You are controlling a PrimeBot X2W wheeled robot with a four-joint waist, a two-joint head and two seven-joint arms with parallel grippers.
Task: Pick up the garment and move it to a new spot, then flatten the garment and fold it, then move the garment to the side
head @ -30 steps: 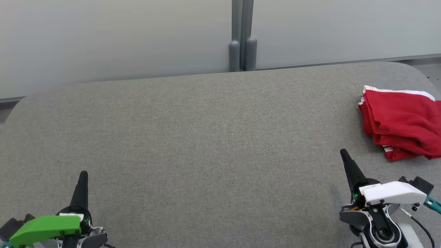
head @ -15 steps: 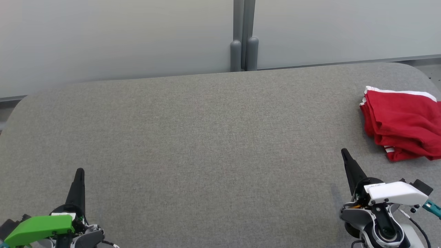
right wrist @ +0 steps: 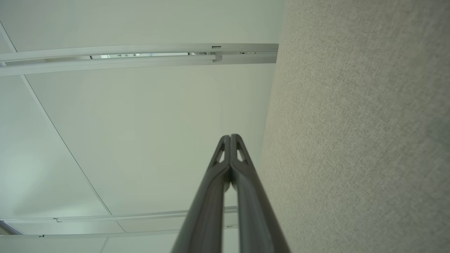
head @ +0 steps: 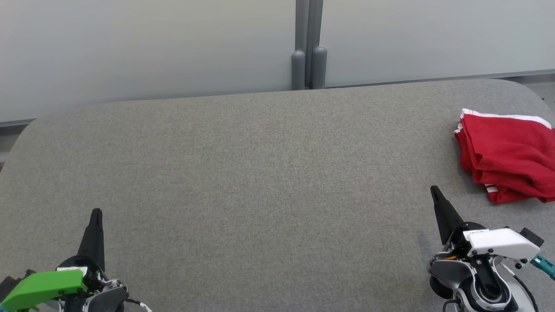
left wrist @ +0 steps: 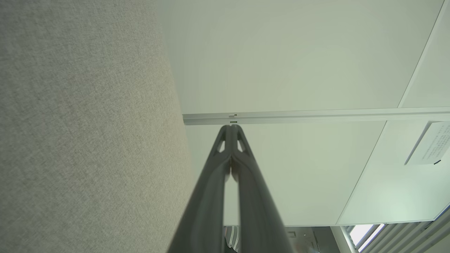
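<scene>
**Left gripper edges outward; red garment lies folded at the far right**

Since a second ago the left gripper (head: 96,212) has slid a little toward the upper left of the head view, while the right gripper (head: 433,189) has kept its place but for a slight shift of the camera. Both hover low over the grey fabric-covered table (head: 260,173), each with its two dark fingers pressed together and gripping nothing.

Ahead of the right gripper and off to its right, apart from it, lies the red garment with white trim (head: 507,151), folded in layers and cut by the picture's right edge. Bare grey fabric lies between the fingertip and the cloth.

Beyond the table's far edge stands a grey double post (head: 309,65) against pale wall panels (head: 130,52).
</scene>
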